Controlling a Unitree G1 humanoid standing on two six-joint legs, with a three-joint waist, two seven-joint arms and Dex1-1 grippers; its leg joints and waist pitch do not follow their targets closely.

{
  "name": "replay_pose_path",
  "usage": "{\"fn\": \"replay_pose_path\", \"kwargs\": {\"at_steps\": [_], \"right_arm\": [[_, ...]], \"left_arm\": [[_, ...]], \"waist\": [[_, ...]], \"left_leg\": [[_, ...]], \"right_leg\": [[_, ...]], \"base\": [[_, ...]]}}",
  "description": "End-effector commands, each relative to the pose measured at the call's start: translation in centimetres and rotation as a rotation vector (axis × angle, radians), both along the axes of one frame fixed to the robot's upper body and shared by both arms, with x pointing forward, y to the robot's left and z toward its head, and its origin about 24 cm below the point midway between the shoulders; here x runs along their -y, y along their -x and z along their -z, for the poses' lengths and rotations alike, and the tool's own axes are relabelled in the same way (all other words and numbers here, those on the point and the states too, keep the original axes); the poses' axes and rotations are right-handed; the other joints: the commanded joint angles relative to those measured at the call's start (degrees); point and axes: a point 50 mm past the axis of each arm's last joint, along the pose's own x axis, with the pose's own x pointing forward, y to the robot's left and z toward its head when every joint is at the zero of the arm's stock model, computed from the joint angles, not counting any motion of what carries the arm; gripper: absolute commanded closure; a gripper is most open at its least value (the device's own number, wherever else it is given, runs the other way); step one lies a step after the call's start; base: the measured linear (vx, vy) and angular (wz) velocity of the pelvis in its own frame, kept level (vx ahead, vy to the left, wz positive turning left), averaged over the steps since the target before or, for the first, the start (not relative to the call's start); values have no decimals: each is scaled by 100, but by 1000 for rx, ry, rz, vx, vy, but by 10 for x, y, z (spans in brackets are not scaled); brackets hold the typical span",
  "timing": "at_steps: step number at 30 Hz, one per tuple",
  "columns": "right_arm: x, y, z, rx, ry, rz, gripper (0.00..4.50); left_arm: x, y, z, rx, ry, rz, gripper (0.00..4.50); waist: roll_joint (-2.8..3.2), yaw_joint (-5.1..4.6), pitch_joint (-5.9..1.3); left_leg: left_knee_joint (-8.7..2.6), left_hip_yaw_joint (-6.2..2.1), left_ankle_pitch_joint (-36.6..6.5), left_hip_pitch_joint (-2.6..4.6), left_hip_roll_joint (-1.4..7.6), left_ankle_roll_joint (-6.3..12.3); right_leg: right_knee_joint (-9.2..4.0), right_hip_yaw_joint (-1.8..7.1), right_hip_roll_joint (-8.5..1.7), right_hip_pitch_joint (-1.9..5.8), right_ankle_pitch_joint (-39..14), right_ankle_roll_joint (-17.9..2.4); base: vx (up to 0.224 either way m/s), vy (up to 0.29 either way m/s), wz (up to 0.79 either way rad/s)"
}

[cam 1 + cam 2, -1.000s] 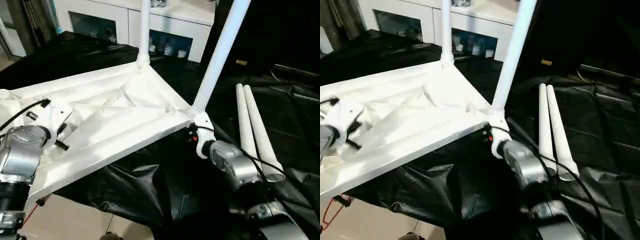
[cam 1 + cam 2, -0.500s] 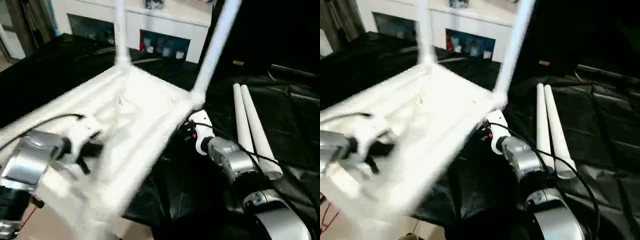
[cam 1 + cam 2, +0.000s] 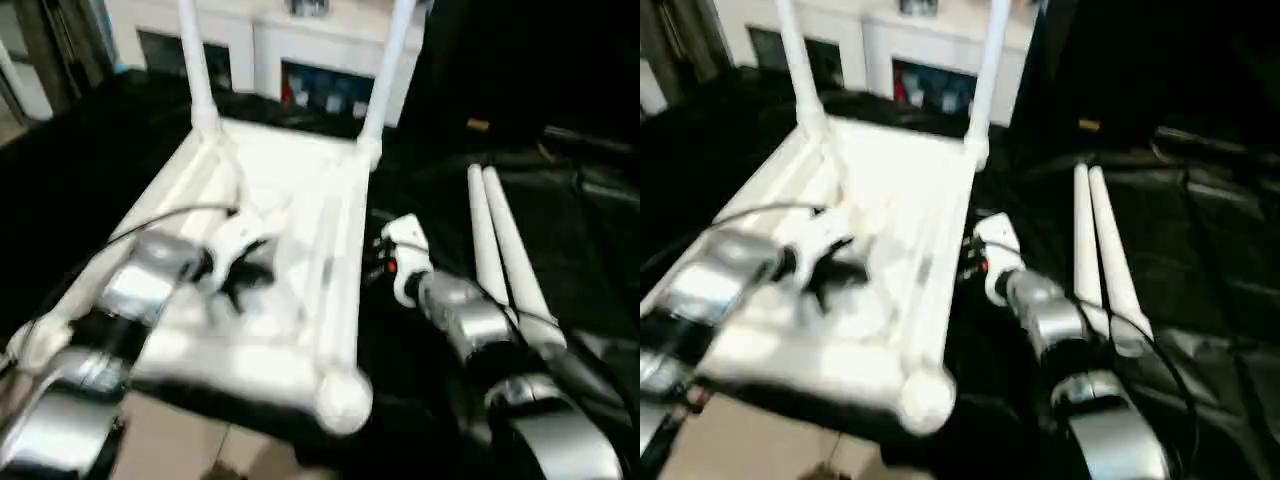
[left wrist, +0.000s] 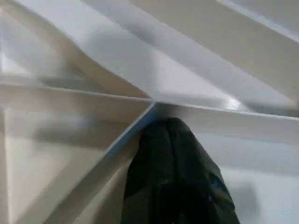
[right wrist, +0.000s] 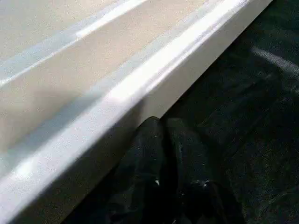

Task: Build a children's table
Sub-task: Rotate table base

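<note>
Tabletop (image 3: 290, 200) swung round since a second ago: long side now runs away from me, two fitted legs (image 3: 196, 70) at far end, empty near corner socket (image 3: 340, 395) overhangs black table (image 3: 60, 170).

Left gripper (image 4: 175, 140) pinched shut, gripping underside rib.

Right gripper (image 5: 163, 135) has closed up beside tabletop rim, empty.

Two loose legs (image 3: 500, 260) lie at my right. Judgement: empty sockets now within reach.
</note>
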Motion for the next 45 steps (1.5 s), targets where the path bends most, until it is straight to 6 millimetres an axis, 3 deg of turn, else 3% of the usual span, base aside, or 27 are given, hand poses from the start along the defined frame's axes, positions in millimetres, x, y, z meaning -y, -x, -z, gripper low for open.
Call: {"fn": "replay_pose_path", "kwargs": {"at_steps": [1,5,10,14,17,19,21,22,23,25,26,29,30,31,34,45], "right_arm": [[-1,-5,-13,61,-3,-16,446],[6,-8,-19,91,14,7,446],[31,-17,-32,125,72,182,446],[44,-20,-42,126,87,246,446],[54,-20,-52,127,74,288,446],[59,-19,-56,129,66,302,446],[66,-17,-58,119,74,326,421],[71,-15,-59,107,86,346,410],[75,-14,-59,95,95,364,398],[89,-9,-57,42,140,432,378],[94,-7,-56,23,156,455,378],[113,0,-57,-64,174,573,355],[118,2,-59,-86,176,602,344],[122,4,-61,-95,179,620,334],[132,9,-65,-121,205,664,304],[146,17,-68,-217,208,714,215]], "left_arm": [[16,-12,-2,90,-9,-24,450],[26,-20,0,144,18,-97,450],[44,-31,-2,250,95,-213,450],[45,-35,-7,329,118,-263,450],[44,-37,-14,364,170,-266,450],[42,-37,-16,379,190,-246,450],[38,-35,-19,390,205,-206,450],[36,-33,-21,397,213,-177,450],[35,-30,-21,399,219,-150,450],[31,-20,-24,401,266,-67,450],[30,-17,-26,401,283,-45,450],[27,-4,-33,414,334,-9,450],[26,1,-35,388,367,3,450],[26,5,-38,373,386,12,417],[29,20,-44,335,435,59,403],[49,52,-53,244,523,165,324]], "waist": [[138,19,-469],[117,48,-476],[90,104,-473],[80,153,-475],[105,158,-479],[85,167,-480],[75,177,-471],[82,165,-464],[48,165,-458],[74,175,-461],[57,170,-459],[91,151,-465],[96,149,-459],[91,151,-432],[85,138,-417],[67,78,-425]], "left_leg": [[-350,23,-859,54,49,-30],[-337,21,-797,58,55,39],[-324,28,-768,68,43,100],[-326,21,-737,58,41,107],[-318,19,-635,63,38,147],[-318,19,-629,62,32,155],[-327,17,-668,69,48,144],[-332,21,-718,74,48,117],[-335,28,-736,72,48,114],[-347,16,-680,73,83,42],[-345,30,-643,73,82,38],[-342,52,-639,83,76,-50],[-344,54,-695,89,77,-73],[-359,59,-879,105,82,-146],[-371,42,-1088,106,88,-254],[-337,67,-848,65,42,-234]], "right_leg": [[-367,234,-351,396,-197,-1314],[-368,228,-356,408,-120,-1327],[-395,229,-354,401,-201,-1322],[-383,229,-352,419,-153,-1271],[-367,225,-340,424,76,-1286],[-370,223,-345,439,95,-1282],[-373,221,-362,434,-14,-1281],[-382,220,-358,420,-120,-1277],[-392,220,-354,417,-189,-1260],[-361,227,-379,423,-182,-1283],[-353,229,-366,411,-122,-1295],[-332,231,-330,386,2,-1294],[-346,229,-329,377,-76,-1271],[-368,232,-335,355,-422,-1186],[-398,230,-350,347,-888,-1016],[-408,242,-277,338,-734,-826]], "base": [[0,0,0],[0,0,0],[0,0,0],[0,0,0],[0,0,0],[0,0,0],[0,0,0],[0,0,0],[0,0,0],[0,0,0],[0,0,0],[0,0,0],[0,0,0],[0,0,0],[0,0,0],[0,0,0]]}}
